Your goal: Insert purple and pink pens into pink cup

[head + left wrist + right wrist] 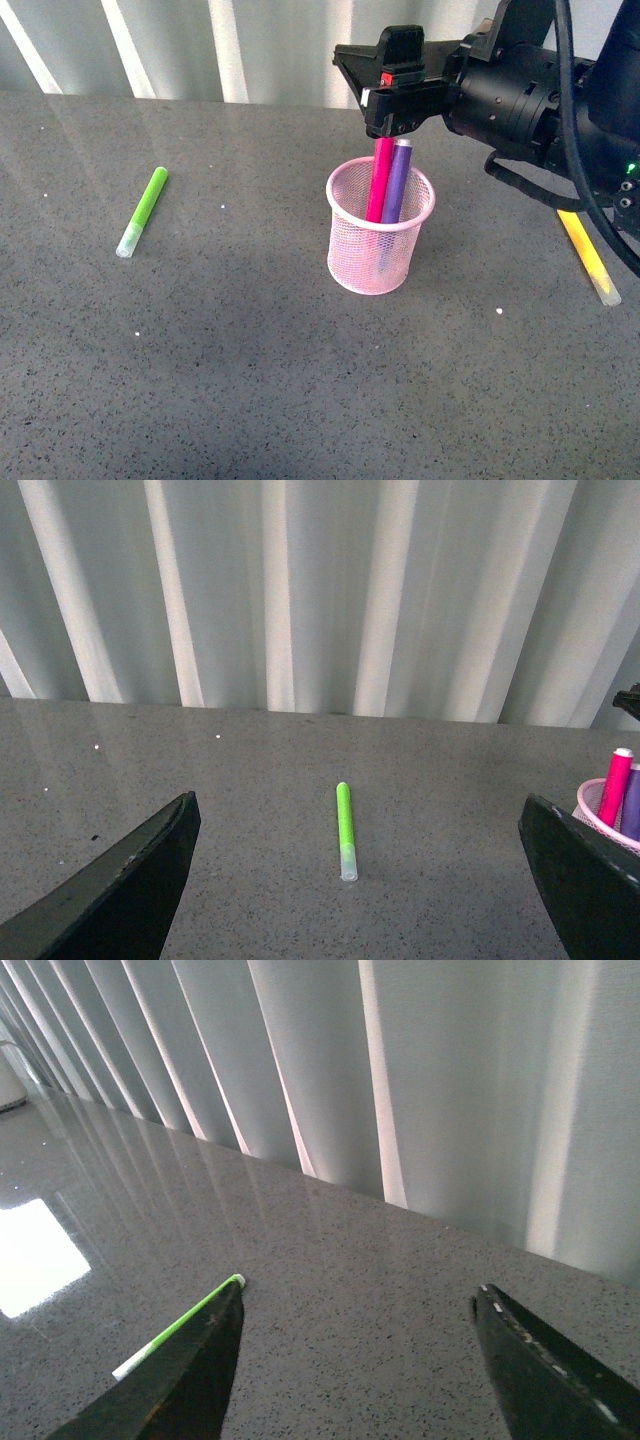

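The pink cup stands upright mid-table. The pink pen and the purple pen both stand inside it, their upper ends sticking out above the rim. My right gripper hovers just above the pen tops, open and empty; in the right wrist view its gripper frames bare table. My left gripper is open and empty, off to the left of the cup; its view shows the cup's rim with the pink pen and purple pen at the right edge.
A lime-green pen lies on the grey table at the left; it also shows in the left wrist view and the right wrist view. A yellow pen lies at the right, partly under my right arm. A pleated curtain backs the table.
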Controlling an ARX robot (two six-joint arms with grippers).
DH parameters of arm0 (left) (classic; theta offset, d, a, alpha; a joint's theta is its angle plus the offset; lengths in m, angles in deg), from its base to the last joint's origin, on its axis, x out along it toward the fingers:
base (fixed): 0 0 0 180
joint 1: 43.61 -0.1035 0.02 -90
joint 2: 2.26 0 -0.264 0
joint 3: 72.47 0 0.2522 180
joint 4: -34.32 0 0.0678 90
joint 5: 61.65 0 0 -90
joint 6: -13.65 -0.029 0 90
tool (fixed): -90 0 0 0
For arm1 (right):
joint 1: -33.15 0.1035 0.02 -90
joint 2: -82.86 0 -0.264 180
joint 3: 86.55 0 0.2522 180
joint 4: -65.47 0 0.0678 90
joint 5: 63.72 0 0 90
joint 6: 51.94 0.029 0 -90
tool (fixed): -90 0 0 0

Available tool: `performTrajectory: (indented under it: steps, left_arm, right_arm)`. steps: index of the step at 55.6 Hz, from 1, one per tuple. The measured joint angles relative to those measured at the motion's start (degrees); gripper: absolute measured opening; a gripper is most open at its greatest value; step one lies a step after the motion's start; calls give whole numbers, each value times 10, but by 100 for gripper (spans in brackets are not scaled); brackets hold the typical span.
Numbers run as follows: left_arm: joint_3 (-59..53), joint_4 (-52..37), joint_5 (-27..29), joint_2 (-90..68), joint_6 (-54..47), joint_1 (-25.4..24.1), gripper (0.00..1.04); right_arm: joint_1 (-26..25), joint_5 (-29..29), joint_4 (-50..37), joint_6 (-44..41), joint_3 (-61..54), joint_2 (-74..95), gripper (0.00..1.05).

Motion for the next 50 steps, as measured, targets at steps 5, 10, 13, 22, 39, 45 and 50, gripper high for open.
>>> performTrajectory:
  steps: [5,10,13,22,39,45,50]
  left_arm:
    - [0,0,0,0,0,0,98]
    - [0,0,0,0,0,0,98]
    - [0,0,0,0,0,0,98]
    - [0,0,0,0,0,0,98]
    - [0,0,0,0,0,0,98]
    - [0,0,0,0,0,0,98]
    - [0,0,0,0,0,0,98]
  right_arm:
    - [-7,-4,1,-1,-8,-14,87]
    - [-17,-13,9,-4,-20,-43,99]
    - [-27,-29,23,-12,-30,-72,97]
    - [-74,-111,99,-44,-57,-194,98]
    - [-200,-55,301,-75,-169,-567,98]
    - [-236,-4,370,-63,-203,-702,98]
    - [-254,7,422,-57,-222,-792,98]
